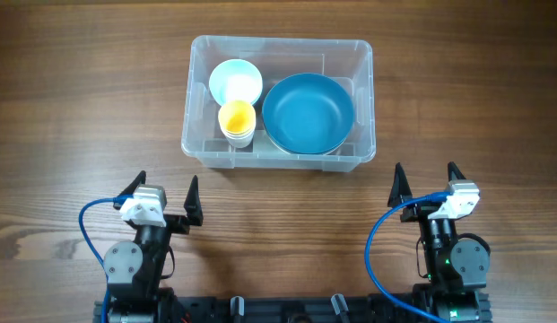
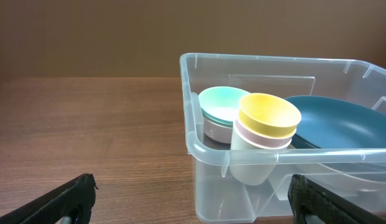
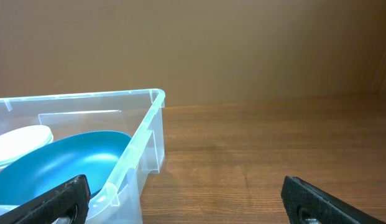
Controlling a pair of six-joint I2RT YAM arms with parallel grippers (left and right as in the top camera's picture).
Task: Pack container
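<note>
The container (image 1: 280,162), a clear rectangular bin, stands at the table's far centre. Inside it sit a dark blue bowl (image 1: 308,112), a pale mint bowl (image 1: 235,81) and a yellow cup (image 1: 237,117) nested in pale cups. My left gripper (image 1: 167,184) rests open near the front left, short of the bin, with nothing between its fingers. On the front right, my right gripper (image 1: 425,172) is open and empty too. In the left wrist view the container's near corner (image 2: 191,144) is close ahead, with the yellow cup (image 2: 268,114) behind its wall. The right wrist view shows the bin's right rim (image 3: 140,138) and the blue bowl (image 3: 56,163).
The wooden table (image 1: 72,108) stretches bare to the left and right of the bin. Both arm bases and their blue cables (image 1: 377,242) stand along the front edge. A brown wall (image 3: 242,50) rises behind the table.
</note>
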